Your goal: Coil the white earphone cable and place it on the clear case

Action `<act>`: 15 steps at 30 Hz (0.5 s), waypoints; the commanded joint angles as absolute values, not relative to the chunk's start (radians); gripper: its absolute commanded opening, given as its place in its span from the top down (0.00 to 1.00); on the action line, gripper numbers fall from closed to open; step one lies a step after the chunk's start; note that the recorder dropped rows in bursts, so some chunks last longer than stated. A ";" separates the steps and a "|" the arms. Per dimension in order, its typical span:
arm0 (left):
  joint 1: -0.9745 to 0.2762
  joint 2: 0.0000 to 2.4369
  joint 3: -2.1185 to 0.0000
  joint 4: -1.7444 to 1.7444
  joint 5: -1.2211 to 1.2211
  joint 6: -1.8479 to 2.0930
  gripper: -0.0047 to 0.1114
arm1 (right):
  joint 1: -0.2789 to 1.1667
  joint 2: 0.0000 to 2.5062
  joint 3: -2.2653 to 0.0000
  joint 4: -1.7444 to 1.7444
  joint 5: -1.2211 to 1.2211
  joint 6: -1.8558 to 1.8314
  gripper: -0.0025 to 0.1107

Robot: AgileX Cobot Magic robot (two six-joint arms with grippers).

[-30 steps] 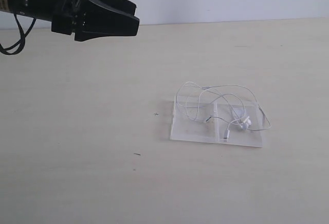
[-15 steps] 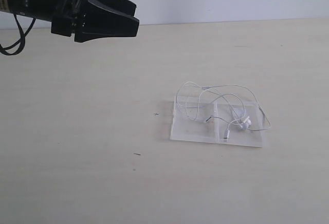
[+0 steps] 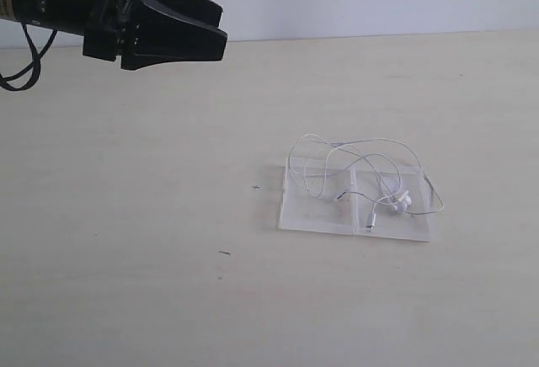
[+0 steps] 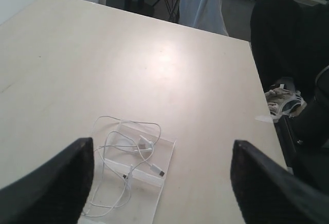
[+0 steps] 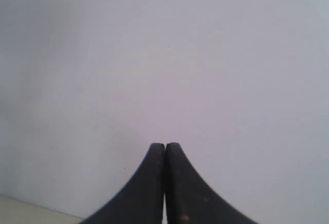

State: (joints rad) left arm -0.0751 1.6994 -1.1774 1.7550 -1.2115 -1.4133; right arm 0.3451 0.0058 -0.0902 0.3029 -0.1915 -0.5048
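Our left gripper (image 3: 224,30) hangs above the pale worktop (image 3: 152,215) with its black fingers (image 4: 51,188) spread wide and nothing between them. The clear case (image 3: 316,215) lies flat on the worktop out ahead of that gripper's fingertips and well below them, well apart from the gripper. From the left wrist we see the case through the gap between the two fingers.

The white earphone cable (image 3: 399,201) rests on the case in loose, uneven loops, not a tight coil. Most of the wire lies across both panels, while some loops spill over the case's edges onto the worktop. The earbuds (image 4: 144,143) sit together on one panel, and the plug (image 3: 370,226) lies close by, near an edge of the case. Neither gripper touches cable or case.

Our right gripper (image 5: 165,147) does not show in the exterior view. From its own wrist we see the two black fingertips pressed flat together, closed on nothing, with only a blank pale wall ahead of them.
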 commanded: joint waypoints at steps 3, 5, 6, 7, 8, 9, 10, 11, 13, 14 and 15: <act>-0.079 1.693 -1.176 1.744 -1.221 -1.406 0.34 | 0.343 0.000 -0.053 0.177 -0.210 -0.354 0.98; -0.079 1.693 -1.176 1.744 -1.221 -1.407 0.34 | 0.343 0.000 -0.040 0.177 -0.205 -0.319 0.98; -0.079 1.693 -1.176 1.744 -1.221 -1.407 0.34 | 0.343 0.000 -0.032 0.177 -0.205 -0.301 0.98; -0.079 1.693 -1.176 1.744 -1.221 -1.407 0.34 | 0.343 0.000 -0.022 0.177 -0.205 -0.283 0.98; -0.079 1.693 -1.176 1.744 -1.221 -1.407 0.34 | 0.343 0.000 -0.010 0.177 -0.205 -0.272 0.98; -0.079 1.695 -1.176 1.744 -1.221 -1.407 0.34 | 0.343 0.000 0.000 0.177 -0.205 -0.261 0.98; -0.079 1.697 -1.176 1.744 -1.221 -1.407 0.34 | 0.343 0.000 0.000 0.177 -0.207 -0.258 0.98; -0.079 1.698 -1.176 1.744 -1.221 -1.407 0.34 | 0.343 0.000 0.000 0.177 -0.211 -0.258 0.98; -0.079 1.699 -1.176 1.744 -1.221 -1.407 0.34 | 0.343 0.000 0.000 0.180 -0.209 -0.251 0.98; -0.079 1.699 -1.176 1.744 -1.221 -1.409 0.34 | 0.343 0.000 0.000 0.180 -0.209 -0.237 0.98; -0.079 1.699 -1.176 1.744 -1.221 -1.409 0.34 | 0.343 0.000 0.000 0.182 -0.204 -0.229 0.98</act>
State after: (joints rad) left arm -0.0751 1.6994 -1.1774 1.7574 -1.2139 -1.4066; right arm 0.3451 0.0058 -0.0049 0.1850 -0.2014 -0.2549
